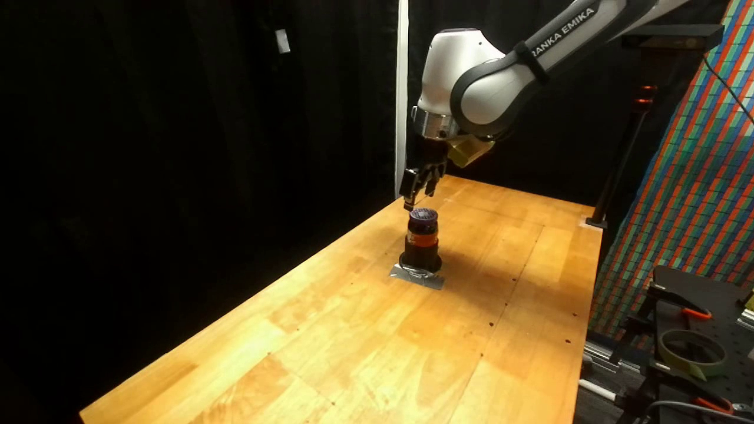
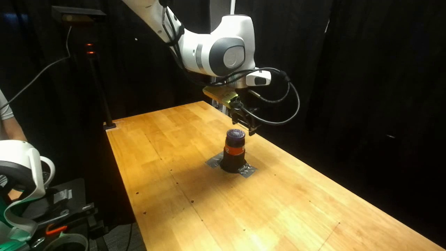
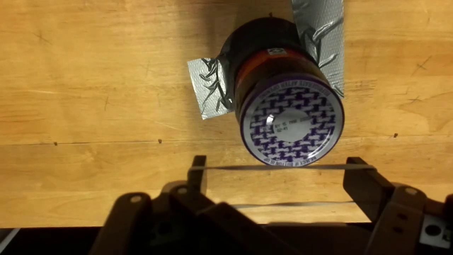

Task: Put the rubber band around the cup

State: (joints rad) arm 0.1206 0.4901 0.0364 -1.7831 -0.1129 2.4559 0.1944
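The cup [image 1: 423, 238] is a jar with a purple-and-white lid and an orange label. It stands upright in a black base on the table in both exterior views [image 2: 235, 149]. In the wrist view its lid [image 3: 292, 120] shows from above. My gripper [image 3: 279, 173] is open, its fingers spread wide. The rubber band [image 3: 267, 167] is stretched around both fingers as two strands. One strand crosses the lid's lower edge in the picture; I cannot tell if it touches. In both exterior views the gripper [image 1: 419, 201] [image 2: 243, 128] is above and to one side of the lid.
Silver tape [image 3: 210, 88] holds the black base to the wooden table [image 1: 377, 335]. The table's edge runs close under the gripper. A camera stand [image 1: 624, 153] is at a table corner. A side cart with a tape roll [image 1: 692, 353] stands beside the table.
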